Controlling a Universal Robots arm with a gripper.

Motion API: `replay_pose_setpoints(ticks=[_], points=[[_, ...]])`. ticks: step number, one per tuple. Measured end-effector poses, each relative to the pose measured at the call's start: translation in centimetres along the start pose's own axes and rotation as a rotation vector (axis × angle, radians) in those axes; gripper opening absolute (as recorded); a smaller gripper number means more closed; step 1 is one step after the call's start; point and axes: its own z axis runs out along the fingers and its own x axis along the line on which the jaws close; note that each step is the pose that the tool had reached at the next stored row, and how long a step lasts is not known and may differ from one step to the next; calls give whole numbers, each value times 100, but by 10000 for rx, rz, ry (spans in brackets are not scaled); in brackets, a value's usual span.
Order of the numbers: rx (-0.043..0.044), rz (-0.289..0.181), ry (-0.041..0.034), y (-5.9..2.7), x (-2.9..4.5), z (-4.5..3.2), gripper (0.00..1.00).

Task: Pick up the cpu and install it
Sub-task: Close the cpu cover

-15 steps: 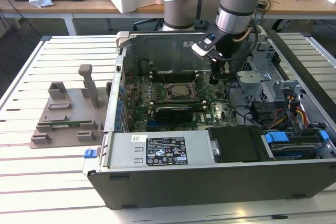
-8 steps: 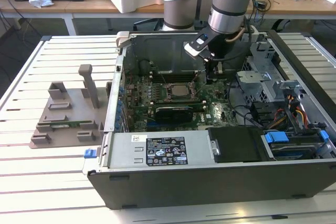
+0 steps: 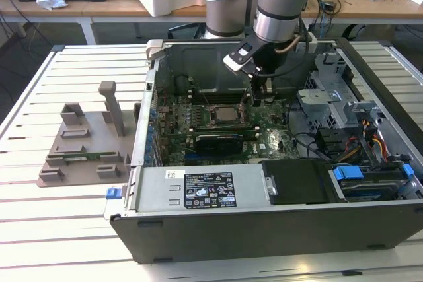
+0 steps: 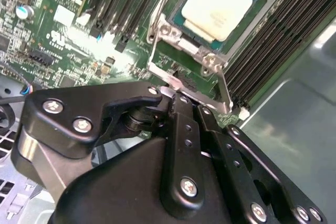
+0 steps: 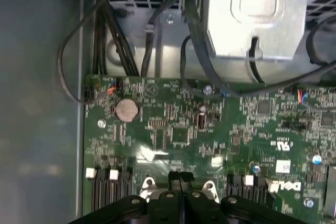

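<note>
The cpu [image 3: 227, 114] lies flat in its socket in the middle of the motherboard [image 3: 274, 142], inside the open computer case. In the second wrist view its silvery top [image 4: 218, 2] sits within the metal socket frame [image 4: 210, 62]. My gripper [image 3: 259, 99] hangs just above the board at the socket's edge, on the exterior view's right of the cpu. In both wrist views the two black fingers [image 5: 181, 181] are pressed together, and I see nothing held between them. The fingertips [image 4: 177, 98] sit close to the thin wire lever [image 4: 153, 61] of the socket.
A black graphics card [image 3: 218, 140] lies just in front of the socket. A drive cage [image 3: 330, 97] and cables [image 3: 370, 143] fill the case's right side, a power supply [image 3: 205, 189] the front. A grey fixture [image 3: 86, 143] with a green memory stick [image 3: 82, 158] stands left of the case.
</note>
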Motion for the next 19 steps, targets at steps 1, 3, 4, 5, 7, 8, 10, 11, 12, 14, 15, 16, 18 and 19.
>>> replay_pose_setpoints(ticks=[1, 3, 4, 5, 7, 8, 10, 11, 12, 14, 15, 16, 18, 19], points=[[-1, 0, 2, -25, 1, 2, 11], [-1, 1, 1, -57, 2, 3, 11], [-2, 1, 1, -71, 3, 4, 11], [-1, 0, 1, -82, 4, 4, 11], [-1, 0, 1, -120, 5, 6, 11], [-2, 1, 1, -129, 5, 7, 11], [-1, 1, 1, -146, 6, 7, 11], [-1, 0, 1, -147, 6, 7, 11], [-1, -1, 1, -148, 6, 8, 11], [-2, 1, 3, -173, 8, 16, 11], [-1, -1, 1, -192, 8, 22, 11], [-1, 0, 1, -216, 9, 35, 11], [-1, 1, 1, -253, 10, 59, 11], [-1, 1, 0, -268, 10, 70, 11]])
